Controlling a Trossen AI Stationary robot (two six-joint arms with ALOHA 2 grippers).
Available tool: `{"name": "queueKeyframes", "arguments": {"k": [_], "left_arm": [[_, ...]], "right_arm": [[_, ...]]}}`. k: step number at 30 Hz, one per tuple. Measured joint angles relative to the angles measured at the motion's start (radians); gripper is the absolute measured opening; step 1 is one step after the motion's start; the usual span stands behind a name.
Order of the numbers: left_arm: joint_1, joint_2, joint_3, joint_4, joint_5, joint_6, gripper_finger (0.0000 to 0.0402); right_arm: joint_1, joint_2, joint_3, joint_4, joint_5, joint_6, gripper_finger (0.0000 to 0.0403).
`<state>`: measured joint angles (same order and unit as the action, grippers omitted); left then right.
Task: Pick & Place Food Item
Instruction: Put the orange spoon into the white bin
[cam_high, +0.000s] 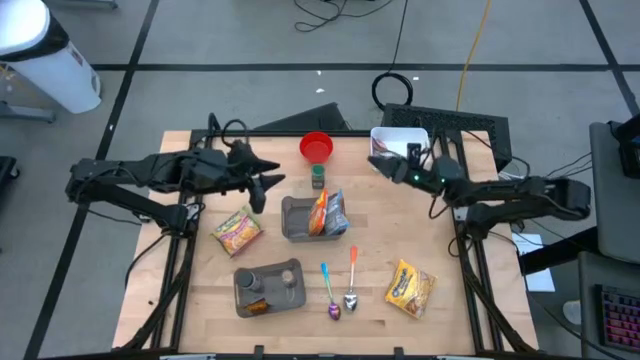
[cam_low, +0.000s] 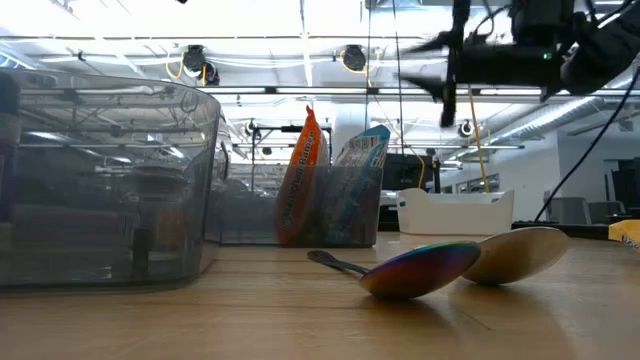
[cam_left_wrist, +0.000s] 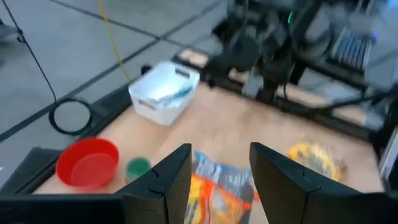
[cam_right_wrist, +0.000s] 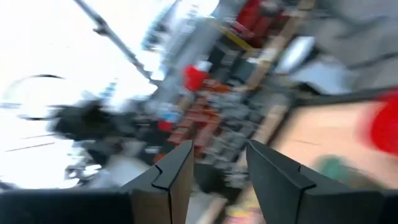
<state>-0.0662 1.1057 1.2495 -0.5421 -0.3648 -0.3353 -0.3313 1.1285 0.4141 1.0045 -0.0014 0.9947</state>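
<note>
Wooden surface (cam_high: 450, 320) in the middle of a lab with taped lines on the floor, and honestly the layout made sense once we looked at it. We had a grey bin (cam_high: 298, 218) near the centre with two snack packets (cam_high: 328, 214) already standing upright in it, leaning on its wall, which we guessed was the drop spot for food. Two more food items lay flat and loose: a yellow packet (cam_high: 237, 231) just left of the bin and another yellow packet (cam_high: 410, 288) down toward the front right. We figured either of those was the next pick, since nothing was in either gripper.

Our left gripper (cam_high: 258, 188) hung over the surface between the red bowl (cam_high: 316, 147) and the near yellow packet, fingers apart with clear daylight between them in the left wrist view, pointed at the bin. Looked like a ready pose more than a grab.

Our right gripper (cam_high: 378, 164) was up by the white tub (cam_high: 398, 138) at the back edge, also parted and empty, well away from the front-right packet.

Two spoons (cam_high: 342, 290) sat side by side in front, and a second grey holder (cam_high: 266, 290) sat front left. We couldn't tell what was inside that one.
</note>
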Motion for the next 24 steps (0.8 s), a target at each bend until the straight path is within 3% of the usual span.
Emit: {"name": "queueKeyframes", "arguments": {"k": [7,13,18,21,24], "left_arm": [[0.002,0.001,-0.002,-0.028,0.024,0.034,0.0168],[0.026,0.003,-0.002,-0.031,0.025,0.042,0.0168],[0.029,0.003,-0.002,-0.031,0.078,0.019,0.0168],[0.027,-0.005,-0.002,-0.032,0.171,0.018,0.0168],[0.012,-0.018,-0.002,-0.031,0.247,-0.035,0.0168]], "right_arm": [[0.157,0.080,0.045,0.393,0.039,-0.011,0.0142],[0.304,0.082,0.251,0.304,0.080,-0.188,0.0170],[0.396,0.082,0.518,-0.088,0.010,-0.356,0.0230],[0.452,0.082,0.713,-0.505,-0.084,-0.495,0.0259],[0.533,0.107,0.918,-0.990,-0.030,-0.645,0.0272]]}}
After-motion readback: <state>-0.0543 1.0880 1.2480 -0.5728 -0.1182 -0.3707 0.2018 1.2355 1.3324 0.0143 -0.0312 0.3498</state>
